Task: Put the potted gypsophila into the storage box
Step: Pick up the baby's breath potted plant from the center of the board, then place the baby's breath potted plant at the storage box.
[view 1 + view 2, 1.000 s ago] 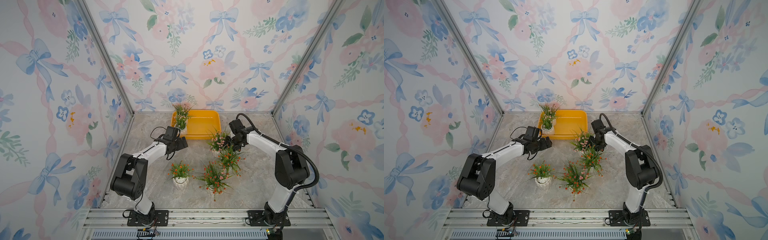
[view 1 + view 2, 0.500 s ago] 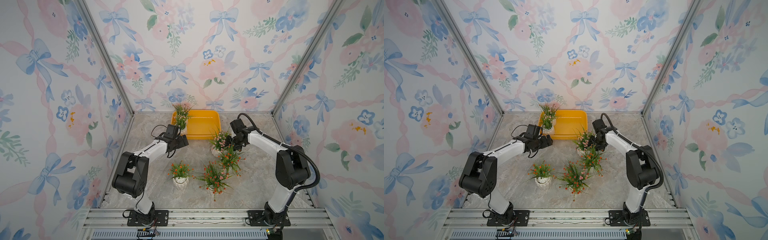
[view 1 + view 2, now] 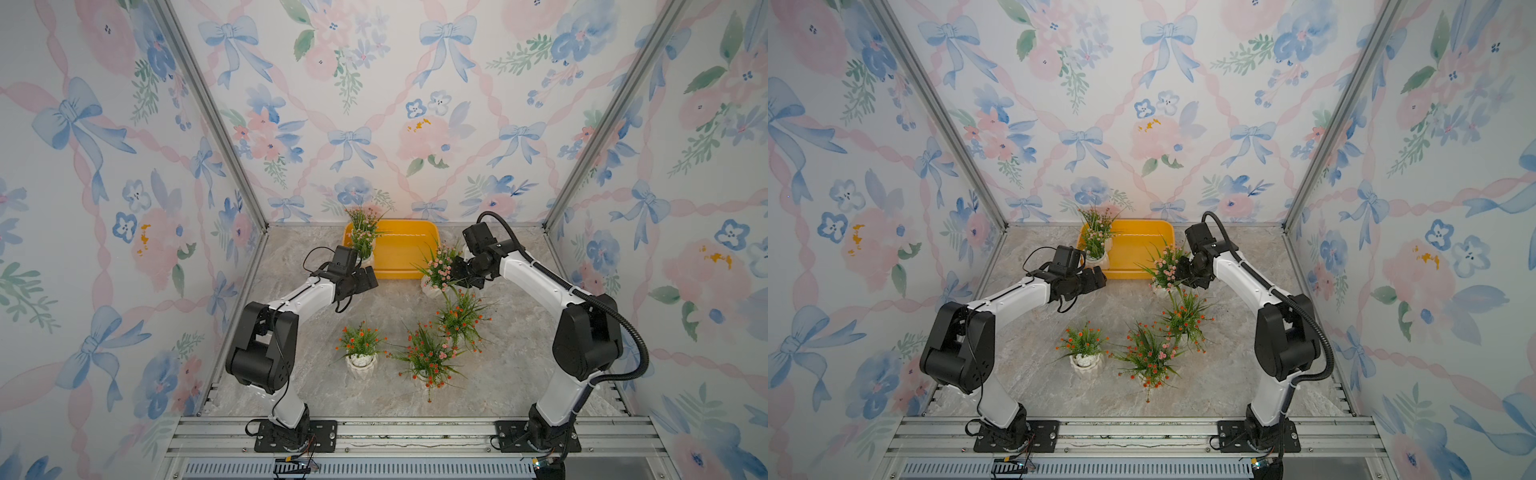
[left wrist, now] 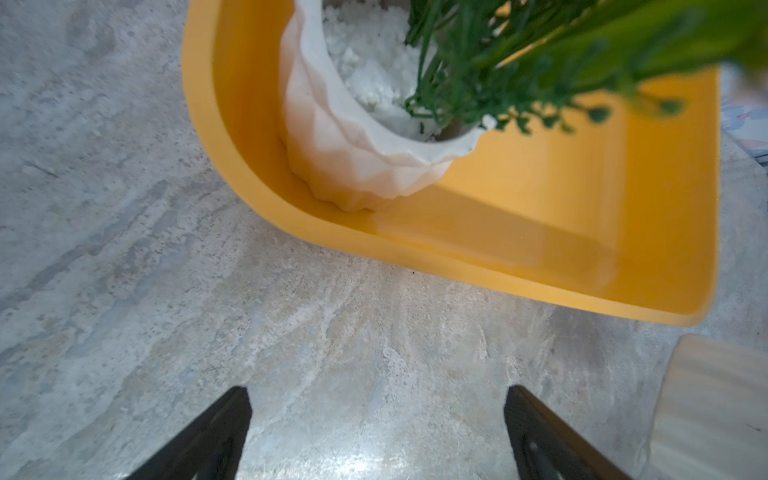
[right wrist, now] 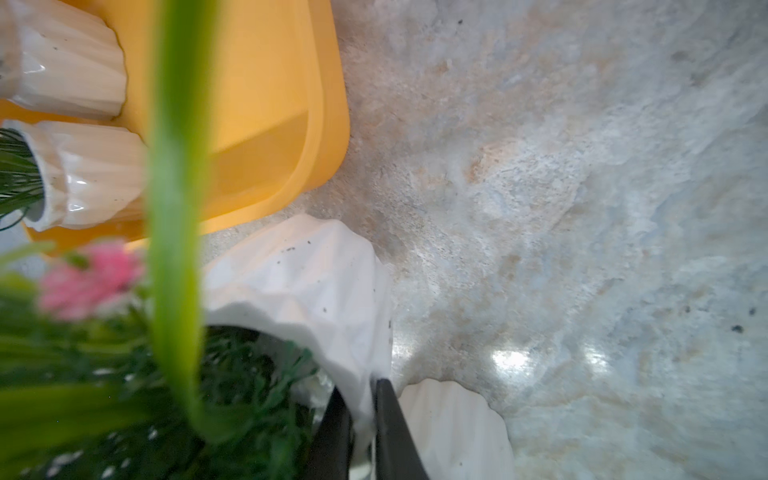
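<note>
The yellow storage box [image 3: 401, 272] stands at the back of the table, and two pink potted gypsophila [image 3: 363, 239] stand in its left end. My right gripper [image 3: 456, 271] is shut on the rim of a third pink gypsophila pot [image 3: 431, 289] beside the box's front right corner. The right wrist view shows the rim [image 5: 360, 399] pinched between the black fingers. Three orange-red gypsophila [image 3: 360, 347] [image 3: 428, 357] [image 3: 462, 318] stand on the table nearer the front. My left gripper [image 3: 368, 277] is open and holds nothing, just in front of the box's left end [image 4: 257, 174].
The marble tabletop [image 3: 316, 340] is walled by floral panels on three sides. A metal rail [image 3: 395, 432] with both arm bases runs along the front edge. The orange-red pot [image 5: 453, 428] nearest the right gripper stands close to the held pot.
My right gripper has shut on the pink pot's rim, and the pot has shifted slightly toward the box. The left arm has barely moved and stays open.
</note>
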Action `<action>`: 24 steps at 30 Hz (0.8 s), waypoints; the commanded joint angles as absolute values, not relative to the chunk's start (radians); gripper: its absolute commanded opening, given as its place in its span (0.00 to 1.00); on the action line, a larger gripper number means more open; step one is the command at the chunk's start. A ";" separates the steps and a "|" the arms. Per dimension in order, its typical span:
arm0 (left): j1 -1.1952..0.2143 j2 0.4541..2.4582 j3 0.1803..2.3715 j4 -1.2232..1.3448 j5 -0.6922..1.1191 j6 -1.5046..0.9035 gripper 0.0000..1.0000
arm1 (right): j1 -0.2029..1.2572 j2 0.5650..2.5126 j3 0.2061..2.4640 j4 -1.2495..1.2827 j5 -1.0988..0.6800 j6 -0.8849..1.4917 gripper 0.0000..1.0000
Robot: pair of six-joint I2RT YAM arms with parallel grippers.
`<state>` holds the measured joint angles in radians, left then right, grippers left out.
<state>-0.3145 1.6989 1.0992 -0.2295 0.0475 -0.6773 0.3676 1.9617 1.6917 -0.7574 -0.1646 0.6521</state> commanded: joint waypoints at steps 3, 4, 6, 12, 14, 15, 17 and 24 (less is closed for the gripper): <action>-0.320 1.701 1.122 -0.226 0.000 -0.657 0.97 | 0.362 1.942 1.814 -0.764 -0.180 0.635 0.07; -0.321 1.695 1.124 -0.226 -0.005 -0.656 0.97 | 0.362 1.954 1.836 -0.763 -0.183 0.633 0.07; -0.321 1.684 1.124 -0.227 -0.009 -0.651 0.98 | 0.362 1.981 1.884 -0.762 -0.192 0.634 0.08; -0.320 1.626 1.105 -0.227 -0.063 -0.636 0.97 | 0.369 2.096 2.057 -0.765 -0.217 0.634 0.08; -0.320 1.602 1.095 -0.226 -0.083 -0.631 0.98 | 0.376 2.138 2.110 -0.765 -0.220 0.636 0.08; -0.319 1.593 1.090 -0.225 -0.089 -0.630 0.98 | 0.380 2.156 2.133 -0.765 -0.222 0.637 0.08; -0.319 1.569 1.080 -0.225 -0.105 -0.627 0.98 | 0.383 2.197 2.186 -0.768 -0.225 0.643 0.08; -0.311 1.480 1.032 -0.222 -0.189 -0.634 0.98 | 0.397 2.304 2.303 -0.758 -0.236 0.660 0.09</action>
